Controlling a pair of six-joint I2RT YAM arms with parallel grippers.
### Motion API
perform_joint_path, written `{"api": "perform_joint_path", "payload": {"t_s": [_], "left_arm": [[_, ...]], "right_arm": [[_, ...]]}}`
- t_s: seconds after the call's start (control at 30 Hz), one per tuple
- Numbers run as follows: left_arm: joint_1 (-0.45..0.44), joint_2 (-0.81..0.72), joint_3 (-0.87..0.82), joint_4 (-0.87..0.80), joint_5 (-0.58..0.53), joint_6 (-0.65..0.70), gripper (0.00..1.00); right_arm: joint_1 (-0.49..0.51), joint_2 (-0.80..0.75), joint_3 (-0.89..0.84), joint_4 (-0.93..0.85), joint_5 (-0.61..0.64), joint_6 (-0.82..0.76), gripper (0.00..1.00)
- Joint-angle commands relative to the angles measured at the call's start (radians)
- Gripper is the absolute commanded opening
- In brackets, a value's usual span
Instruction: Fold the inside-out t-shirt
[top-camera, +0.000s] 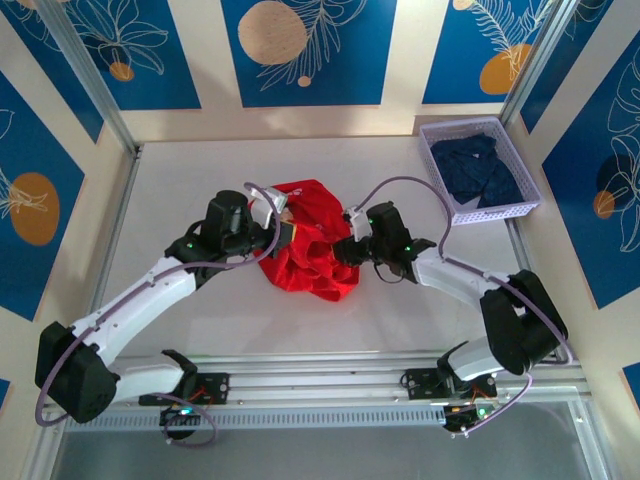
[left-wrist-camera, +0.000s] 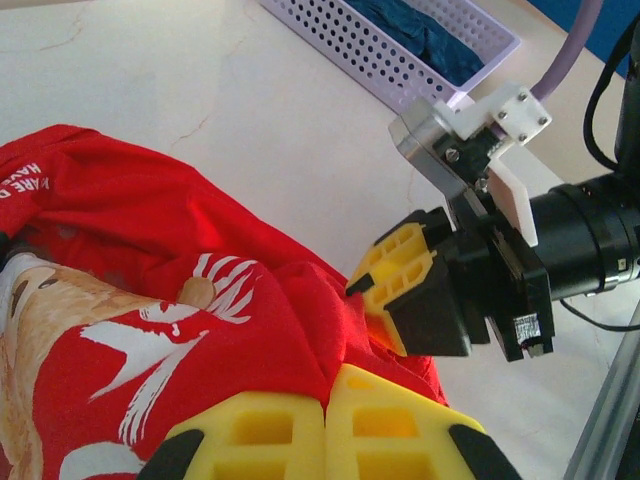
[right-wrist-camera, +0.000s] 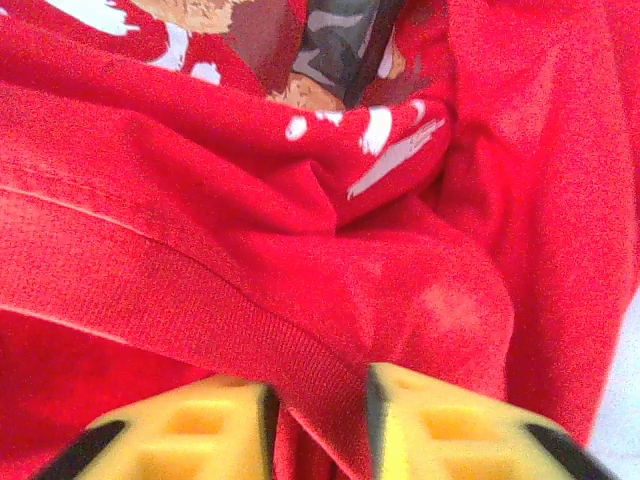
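Note:
The inside-out t-shirt (top-camera: 305, 250) lies in a red bunched heap at the middle of the table, its tan-and-white print (left-wrist-camera: 60, 310) facing up on part of it. My left gripper (top-camera: 287, 232) sits at the heap's left side. In the left wrist view this gripper (left-wrist-camera: 327, 400) is shut, with a fold of red cloth running into the seam between its yellow fingers. My right gripper (top-camera: 345, 250) is at the heap's right side. A ribbed band of the t-shirt (right-wrist-camera: 250, 310) lies between the narrow-set fingers of that gripper (right-wrist-camera: 317, 400). One of the right gripper's fingers (left-wrist-camera: 398, 262) presses into the cloth.
A white perforated basket (top-camera: 497, 211) stands at the back right with dark navy clothing (top-camera: 480, 165) in it; the basket (left-wrist-camera: 350, 50) also shows in the left wrist view. Metal frame posts rise at the table's back corners. A rail runs along the near edge.

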Motion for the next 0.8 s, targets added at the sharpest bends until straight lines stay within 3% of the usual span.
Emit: {"api": "perform_joint_path", "payload": {"t_s": [0.0, 0.03, 0.23, 0.37, 0.5, 0.57, 0.77], "left_arm": [[0.011, -0.025, -0.010, -0.008, -0.024, 0.012, 0.00], [0.010, -0.027, -0.009, -0.017, -0.064, 0.005, 0.00], [0.012, -0.029, 0.024, -0.104, -0.422, -0.022, 0.00], [0.012, 0.022, 0.074, -0.162, -0.519, 0.010, 0.03], [0.011, 0.001, 0.063, -0.162, -0.471, 0.022, 0.19], [0.009, -0.050, 0.024, -0.137, -0.402, 0.023, 0.36], [-0.040, -0.251, -0.125, -0.005, -0.143, 0.131, 0.57]], "right_arm": [[-0.010, -0.004, 0.060, -0.029, 0.040, -0.025, 0.05], [-0.019, -0.021, 0.075, -0.052, 0.036, -0.020, 0.00], [-0.054, -0.187, 0.187, -0.139, -0.134, 0.090, 0.00], [-0.025, -0.198, 0.272, -0.144, -0.197, 0.228, 0.00], [0.002, -0.153, 0.311, -0.112, -0.208, 0.347, 0.00], [0.001, -0.122, 0.331, -0.099, -0.226, 0.374, 0.00], [-0.053, -0.028, 0.459, -0.224, -0.284, 0.298, 0.00]]}}
